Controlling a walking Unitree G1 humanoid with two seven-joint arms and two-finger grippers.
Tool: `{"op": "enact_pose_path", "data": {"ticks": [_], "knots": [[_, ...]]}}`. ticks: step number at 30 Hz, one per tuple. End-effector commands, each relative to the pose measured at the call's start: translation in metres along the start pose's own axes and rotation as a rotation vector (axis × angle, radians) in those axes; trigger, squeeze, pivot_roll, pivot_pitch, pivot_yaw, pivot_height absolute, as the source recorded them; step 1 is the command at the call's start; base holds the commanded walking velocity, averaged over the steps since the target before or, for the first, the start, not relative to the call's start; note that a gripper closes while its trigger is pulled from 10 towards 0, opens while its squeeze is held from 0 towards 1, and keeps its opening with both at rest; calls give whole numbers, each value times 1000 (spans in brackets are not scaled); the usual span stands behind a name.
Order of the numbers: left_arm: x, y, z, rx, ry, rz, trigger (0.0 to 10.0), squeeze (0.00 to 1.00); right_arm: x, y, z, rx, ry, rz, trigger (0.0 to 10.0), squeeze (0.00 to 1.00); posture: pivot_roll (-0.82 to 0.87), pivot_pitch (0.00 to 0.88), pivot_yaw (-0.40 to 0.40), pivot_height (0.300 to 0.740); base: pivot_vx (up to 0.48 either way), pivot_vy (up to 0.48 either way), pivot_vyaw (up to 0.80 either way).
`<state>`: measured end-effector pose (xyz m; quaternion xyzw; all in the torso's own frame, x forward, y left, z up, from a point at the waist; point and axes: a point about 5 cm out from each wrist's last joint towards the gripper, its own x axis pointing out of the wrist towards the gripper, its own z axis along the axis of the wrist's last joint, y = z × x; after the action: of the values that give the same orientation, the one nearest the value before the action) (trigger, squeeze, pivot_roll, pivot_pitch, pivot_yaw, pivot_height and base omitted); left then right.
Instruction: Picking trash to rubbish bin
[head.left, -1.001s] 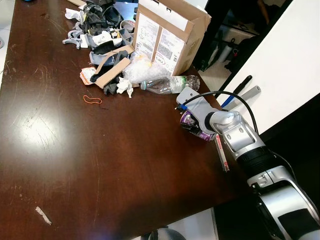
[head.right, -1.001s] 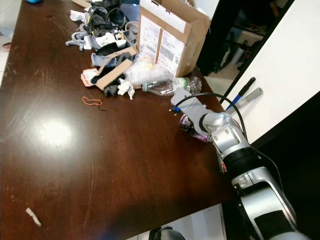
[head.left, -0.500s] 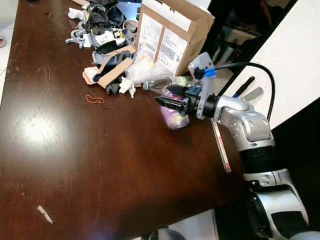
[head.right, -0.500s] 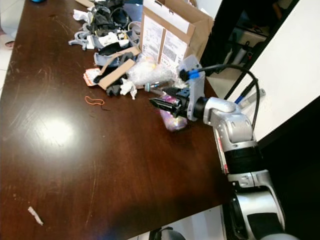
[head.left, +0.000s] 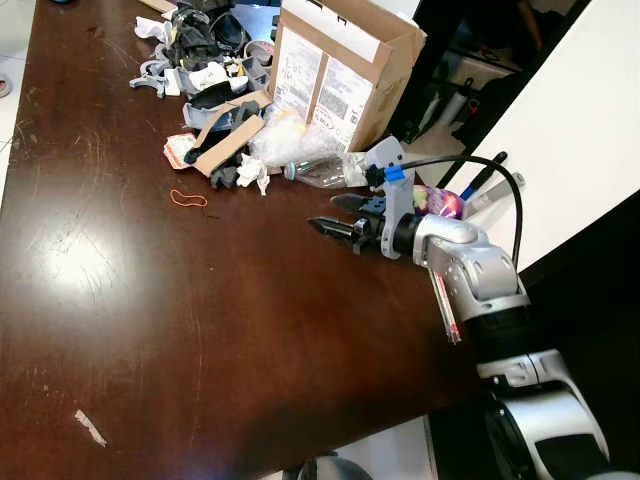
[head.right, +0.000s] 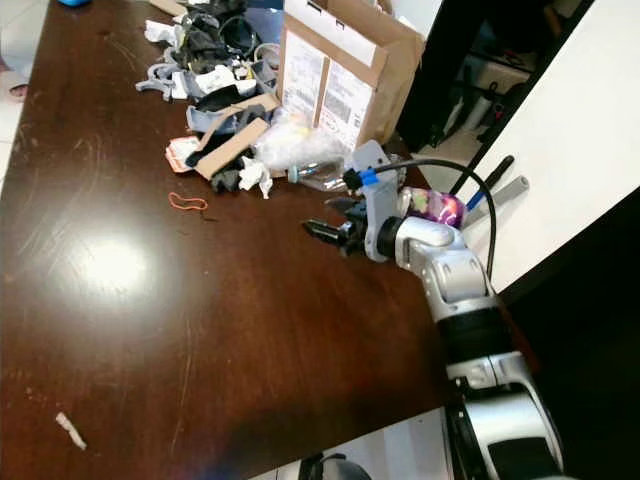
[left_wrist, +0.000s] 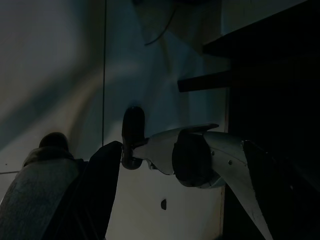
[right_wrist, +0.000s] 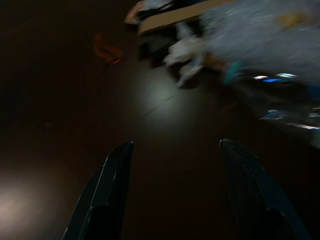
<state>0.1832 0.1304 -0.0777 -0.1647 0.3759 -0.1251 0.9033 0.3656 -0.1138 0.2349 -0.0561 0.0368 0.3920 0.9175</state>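
Purple crumpled wrapper (head.left: 443, 203) in the air past the right edge of the dark table (head.left: 150, 300), just behind the right arm's wrist, apart from the fingers. Right pincer (head.left: 335, 215) hovering low over the table, fingers spread wide and holding nothing, pointing toward the litter heap. From the right wrist view, two black fingers (right_wrist: 105, 195) set well apart over bare dark wood, blurred litter beyond them. Clear plastic bottle (head.left: 325, 172) lying on its side just past the pincer, beside a crumpled clear bag (head.left: 290, 142) and white paper scraps (head.left: 248, 172). Strip of cardboard (head.left: 228, 145) tilted across the heap, open cardboard box (head.left: 340, 65) standing behind it. Orange rubber band (head.left: 186, 198) lying alone on the wood nearer in. Small white scrap (head.left: 90, 428) by the near edge, well apart from everything. Left pincer (left_wrist: 131, 137) hanging in the shade; cannot tell whether open or closed.
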Motion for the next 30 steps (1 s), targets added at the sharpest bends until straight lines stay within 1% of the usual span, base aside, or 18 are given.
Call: {"op": "enact_pose_path", "data": {"ticks": [1, 5, 9, 10, 13, 18, 30], "knots": [[-12, -1, -40, -75, 143, 22, 10000, 0, -2, -4, 0, 23, -8, -32, 10000, 0, 129, 190, -173, 740, 0, 0, 0], [-12, -2, -41, -78, 142, 21, 10000, 0, 1, -7, 4, 34, -37, -81, 10000, 0, 130, 192, -176, 740, 0, 0, 0], [-12, -2, -41, -79, 143, 21, 10000, 0, 4, -13, 9, 32, -80, -174, 10000, 0, 127, 194, -177, 740, 0, 0, 0], [-12, -2, -41, -79, 143, 21, 10000, 0, 4, -13, 9, 32, -80, -174, 10000, 0, 127, 194, -177, 740, 0, 0, 0], [-12, -3, -42, -78, 145, 20, 10000, 0, 7, -18, 8, -11, -65, -237, 10000, 0, 128, 196, -178, 740, 0, 0, 0], [-12, -3, -42, -81, 143, 19, 10000, 0, 9, -22, 5, -26, -42, -293, 10000, 0, 130, 197, -180, 740, 0, 0, 0], [-13, -2, -43, -81, 144, 20, 10000, 0, 13, -25, 1, -29, -38, -339, 10000, 0, 133, 195, -183, 740, 0, 0, 0]]}}
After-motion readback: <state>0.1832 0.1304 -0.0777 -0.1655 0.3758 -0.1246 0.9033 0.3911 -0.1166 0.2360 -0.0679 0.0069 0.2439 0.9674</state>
